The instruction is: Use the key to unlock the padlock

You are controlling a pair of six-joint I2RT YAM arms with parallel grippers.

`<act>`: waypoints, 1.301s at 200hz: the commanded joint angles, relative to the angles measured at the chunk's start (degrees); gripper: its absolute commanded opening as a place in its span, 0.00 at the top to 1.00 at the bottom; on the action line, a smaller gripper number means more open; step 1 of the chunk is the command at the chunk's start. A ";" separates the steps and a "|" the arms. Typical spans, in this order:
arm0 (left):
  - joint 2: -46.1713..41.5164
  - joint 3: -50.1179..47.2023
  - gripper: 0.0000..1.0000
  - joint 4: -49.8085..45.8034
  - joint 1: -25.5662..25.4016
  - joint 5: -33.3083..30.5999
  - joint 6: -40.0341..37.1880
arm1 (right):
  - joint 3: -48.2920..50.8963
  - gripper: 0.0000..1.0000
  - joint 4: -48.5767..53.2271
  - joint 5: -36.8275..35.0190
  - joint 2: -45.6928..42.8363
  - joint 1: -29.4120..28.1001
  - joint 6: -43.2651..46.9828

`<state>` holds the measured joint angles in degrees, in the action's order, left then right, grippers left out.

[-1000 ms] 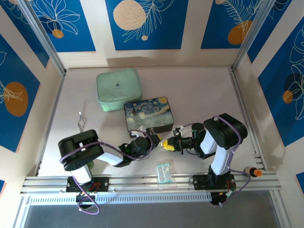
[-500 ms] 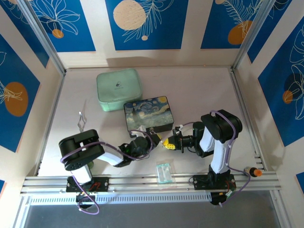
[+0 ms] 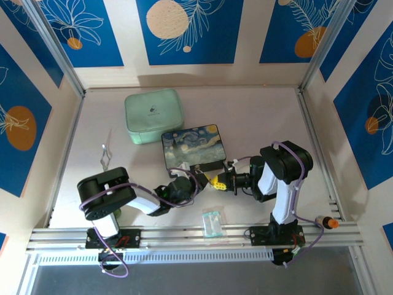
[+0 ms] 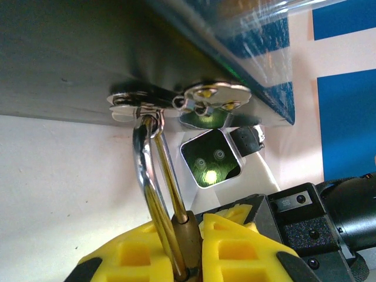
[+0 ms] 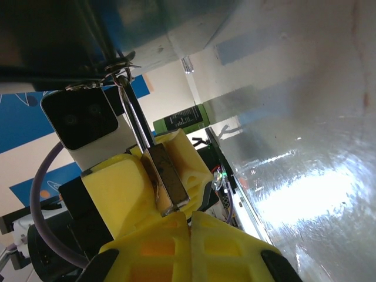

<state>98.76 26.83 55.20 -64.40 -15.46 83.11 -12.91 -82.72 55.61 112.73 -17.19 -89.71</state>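
Pale counter (image 3: 264, 117) between blue-patterned walls (image 3: 190, 31) carries one painted box (image 3: 191, 146), one mint case (image 3: 153, 115) and one clear packet (image 3: 212, 222). One padlock (image 5: 167, 179) is hooked through the box's clasp (image 4: 176, 100), straight ahead of the left jaws, which clamp its brass body. Its long axis runs from those jaws to the clasp, shackle (image 4: 170, 176) toward the box. Just beside the body, the right jaws are pressed together; whether they pinch anything I cannot tell.
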 commanded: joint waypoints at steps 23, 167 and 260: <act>-0.73 3.56 1.00 3.02 -2.34 10.37 3.41 | -0.48 1.00 2.52 -7.61 -0.74 0.79 -1.15; -0.68 2.06 1.00 -1.08 -0.29 9.49 3.84 | 2.91 0.75 4.60 -12.90 -5.27 0.31 1.05; -4.81 3.80 1.00 -14.88 1.04 7.77 -0.44 | 4.30 0.59 32.07 -17.39 -21.29 0.36 15.45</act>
<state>95.57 29.08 44.23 -63.44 -10.92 81.62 -8.03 -65.56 41.08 97.60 -17.10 -81.73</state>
